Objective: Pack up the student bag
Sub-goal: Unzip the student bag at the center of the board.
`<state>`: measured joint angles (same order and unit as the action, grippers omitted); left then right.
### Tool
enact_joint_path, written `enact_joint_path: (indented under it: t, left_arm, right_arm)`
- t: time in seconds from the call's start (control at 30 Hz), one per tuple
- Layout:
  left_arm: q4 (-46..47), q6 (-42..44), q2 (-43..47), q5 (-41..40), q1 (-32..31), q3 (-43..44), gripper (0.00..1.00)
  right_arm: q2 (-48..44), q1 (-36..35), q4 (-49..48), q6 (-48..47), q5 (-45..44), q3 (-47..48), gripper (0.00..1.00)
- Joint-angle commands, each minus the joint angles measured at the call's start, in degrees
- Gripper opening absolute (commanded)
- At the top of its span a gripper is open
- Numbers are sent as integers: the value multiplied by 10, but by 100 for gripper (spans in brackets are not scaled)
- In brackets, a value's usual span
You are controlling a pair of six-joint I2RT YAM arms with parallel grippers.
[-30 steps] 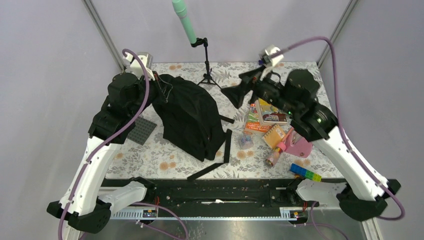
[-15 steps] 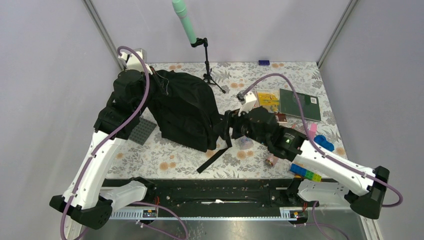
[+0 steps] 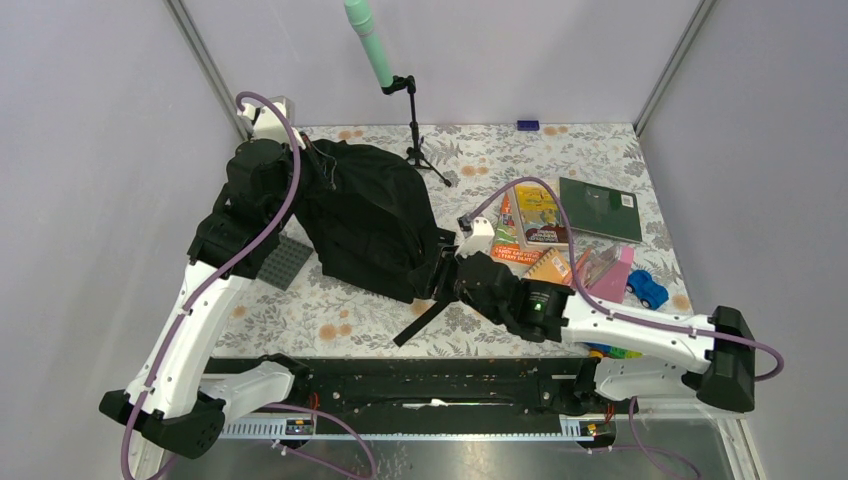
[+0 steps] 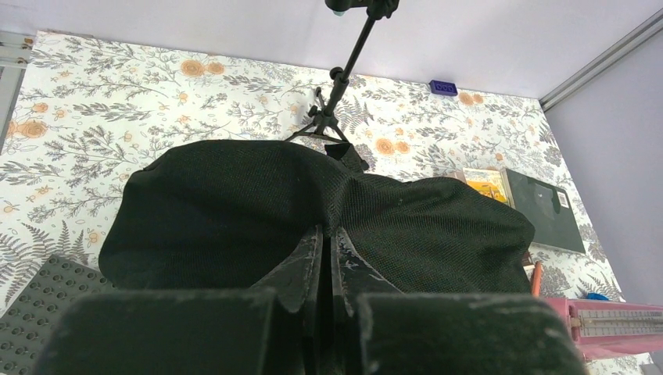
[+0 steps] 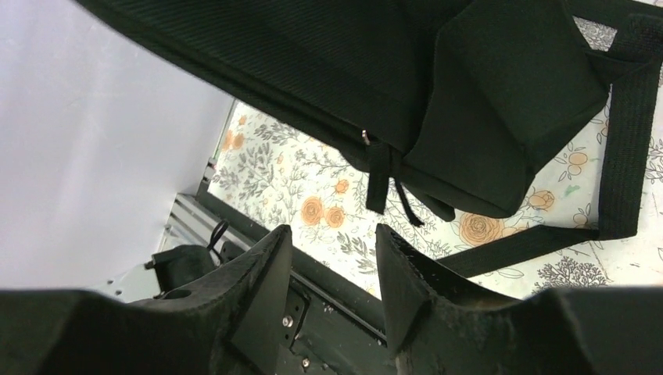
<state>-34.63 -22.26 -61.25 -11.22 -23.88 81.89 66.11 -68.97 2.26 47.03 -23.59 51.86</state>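
Observation:
The student bag (image 3: 370,225) is a big black fabric backpack, propped up at the left of the floral table. My left gripper (image 3: 308,158) is shut on a pinch of its top fabric (image 4: 328,226), and the bag's bulging body (image 4: 234,203) fills the left wrist view. Low at the bag's near right corner, my right gripper (image 3: 447,276) is open with nothing between its jaws (image 5: 332,230). Just beyond its fingertips hang the bag's underside (image 5: 375,62), a zipper pull (image 5: 365,138) and a loose black strap (image 5: 625,133).
A black strap (image 3: 425,318) trails toward the near edge. Right of the bag lie colourful books (image 3: 535,215), a dark green notebook (image 3: 600,208), a pink item (image 3: 610,275), a blue toy car (image 3: 648,290) and coloured bricks (image 3: 612,350). A grey baseplate (image 3: 283,260) sits left, a tripod (image 3: 415,130) behind.
My right arm swung from the back over the books, down and left to the bag's near right corner, and its jaws narrowed. The left gripper kept its hold and the bag stayed propped up.

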Motion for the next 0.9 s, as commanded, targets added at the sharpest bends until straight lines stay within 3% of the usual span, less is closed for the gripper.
enact_joint_path:
  t: [0.0,0.3,0.63,0.8,0.87]
  left_arm:
    - [18,13,0,-17,8,9,0]
    - [16,18,-1,-11,9,14,0]
    - [11,24,-5,-13,10,20,0]
    - [11,22,-5,-12,10,21,0]
    - [11,22,-6,-13,10,22,0]
  right_arm:
    - [31,-4,-43,39,-56,7,50]
    - [65,-4,-32,22,-122,22,46]
    - [72,-4,-63,-8,-111,16,33]
    - [80,-4,-72,-15,-98,18,24]
    - [82,-4,-71,-23,-95,23,15]
